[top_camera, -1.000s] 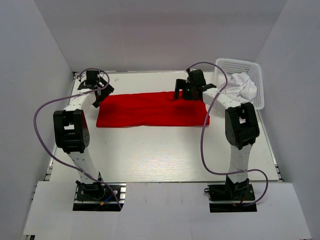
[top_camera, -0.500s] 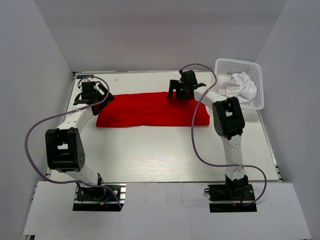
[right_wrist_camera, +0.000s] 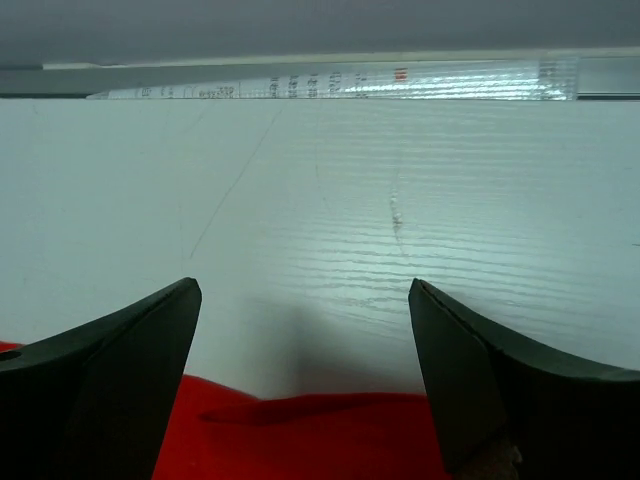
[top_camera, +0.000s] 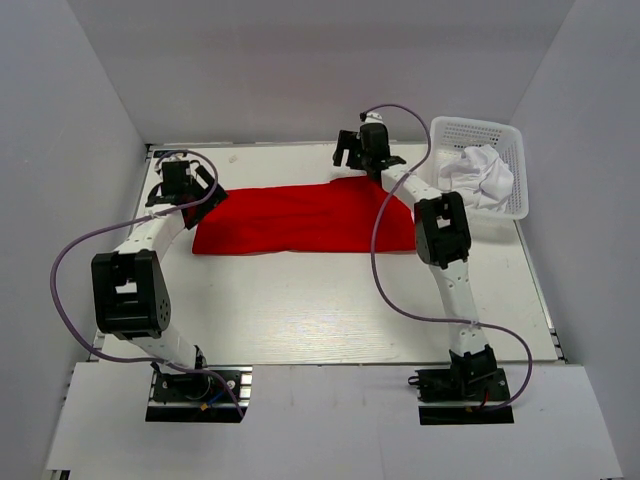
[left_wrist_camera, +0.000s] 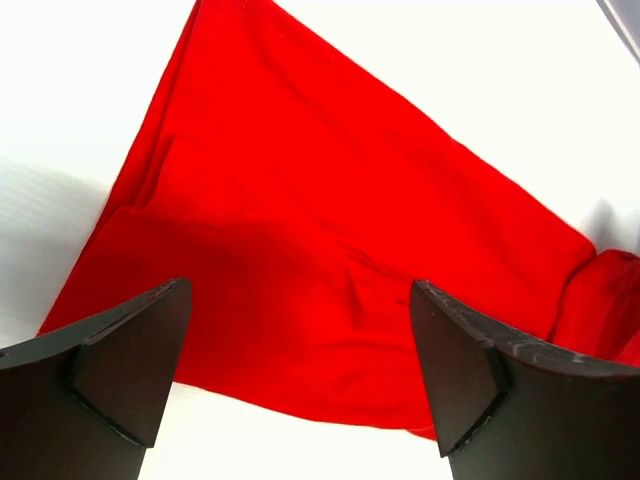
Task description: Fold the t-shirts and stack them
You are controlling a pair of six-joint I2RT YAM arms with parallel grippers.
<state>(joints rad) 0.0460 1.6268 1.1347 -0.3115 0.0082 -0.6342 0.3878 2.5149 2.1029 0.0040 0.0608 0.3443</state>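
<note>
Hiding the right end of the red shirt [top_camera: 300, 218] (flat on the table [top_camera: 300, 310]), the right arm crosses it. The white shirt [top_camera: 475, 175] sits bunched in the basket [top_camera: 480, 128]. The left gripper [top_camera: 183, 190] and right gripper [top_camera: 357, 155] both gape empty. Since a second ago, the right gripper has retreated past the shirt's far edge.

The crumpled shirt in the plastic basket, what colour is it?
White; the crumpled cloth t-shirt shows best in the top view.

Right wrist cam: red t-shirt [right_wrist_camera: 300, 440] cut off at btm edge; top cam: right arm [top_camera: 440, 228] hides its rt corner.
</note>
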